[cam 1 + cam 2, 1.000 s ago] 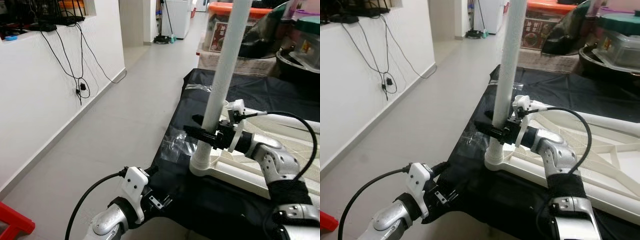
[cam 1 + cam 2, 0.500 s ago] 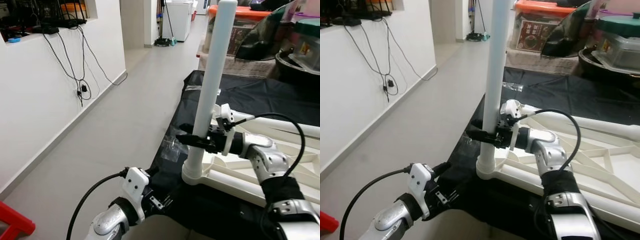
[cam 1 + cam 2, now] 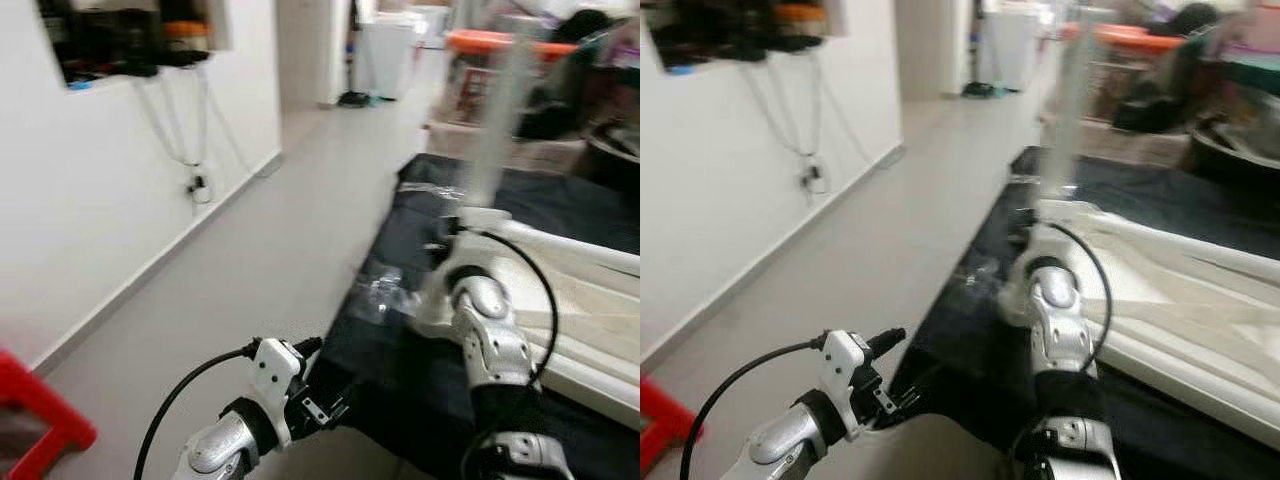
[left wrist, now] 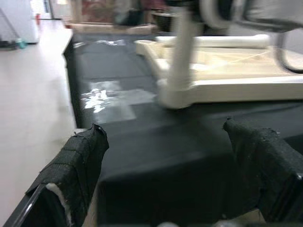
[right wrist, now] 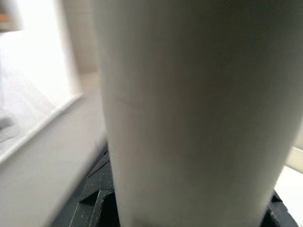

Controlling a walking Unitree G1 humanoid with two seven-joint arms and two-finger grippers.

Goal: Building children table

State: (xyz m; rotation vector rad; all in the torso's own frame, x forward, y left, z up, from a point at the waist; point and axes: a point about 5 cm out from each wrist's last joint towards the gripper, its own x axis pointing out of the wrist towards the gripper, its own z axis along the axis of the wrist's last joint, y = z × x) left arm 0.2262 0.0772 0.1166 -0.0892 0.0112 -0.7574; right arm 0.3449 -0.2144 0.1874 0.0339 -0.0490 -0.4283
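Note:
A white table leg [image 3: 498,130] stands upright in the corner socket of the upturned white table top [image 3: 590,290], which lies on a black cloth [image 3: 400,370]. Both eye views are blurred. My right gripper [image 3: 446,236] reaches to the leg low down, just above the socket. In the right wrist view the leg [image 5: 189,118] sits close between the black fingers [image 5: 97,208]. My left gripper [image 4: 165,130] hangs low in front of the cloth's near edge, open and holding nothing. Its wrist view looks at the leg's base [image 4: 180,90].
A white wall [image 3: 110,200] with hanging cables runs along the left, beside a grey floor corridor [image 3: 280,230]. A red object [image 3: 30,410] sits on the floor at the lower left. Storage boxes [image 3: 490,45] and dark bins stand behind the cloth.
The whole picture has swung and blurred, so the camera moved. My right gripper has turned and moved lower on the leg and my left arm hangs as before.

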